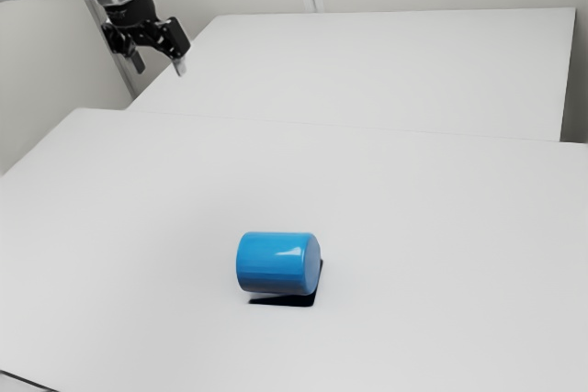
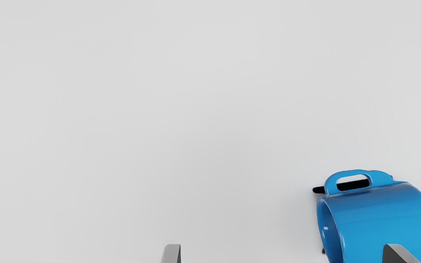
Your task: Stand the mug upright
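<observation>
Fingers (image 2: 172, 254) are held wide apart at the exterior view's upper left, well clear of the mug, with nothing gripped. To their right, the blue mug (image 1: 276, 263) is seen lying on its side on the bench (image 1: 432, 199). It should be found stiff and fairly light, though its smooth curve may be slippery and easily set rolling, and it could be chipped if dropped. It is probably best grasped by the wall near the mouth, or across the barrel, then tipped mouth-up and lowered gently onto its base. The mouth is turned to the exterior view's left, followed by a plain, glossy barrel, alongside which a slotted handle (image 2: 379, 178) is carried; by the flat, closed base, the right end is formed. A dark shadow is cast beneath.
</observation>
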`<action>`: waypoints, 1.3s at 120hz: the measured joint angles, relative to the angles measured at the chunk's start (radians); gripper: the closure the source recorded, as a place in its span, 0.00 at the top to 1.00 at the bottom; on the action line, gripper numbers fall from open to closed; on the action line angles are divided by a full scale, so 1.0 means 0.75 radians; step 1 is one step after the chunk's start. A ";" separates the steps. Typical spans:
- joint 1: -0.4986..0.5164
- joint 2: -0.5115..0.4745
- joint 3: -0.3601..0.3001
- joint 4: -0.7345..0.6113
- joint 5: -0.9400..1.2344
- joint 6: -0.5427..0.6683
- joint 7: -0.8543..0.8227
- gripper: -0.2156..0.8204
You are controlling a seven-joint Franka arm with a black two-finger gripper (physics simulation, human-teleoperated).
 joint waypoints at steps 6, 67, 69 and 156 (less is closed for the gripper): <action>0.003 -0.002 0.005 -0.007 -0.027 -0.021 -0.004 0.79; 0.482 -0.011 -0.087 -1.046 -1.206 0.269 0.446 0.79; 0.476 -0.014 -0.089 -1.069 -1.231 0.276 0.471 0.79; 0.449 0.056 -0.213 -1.350 -1.838 0.339 1.233 0.79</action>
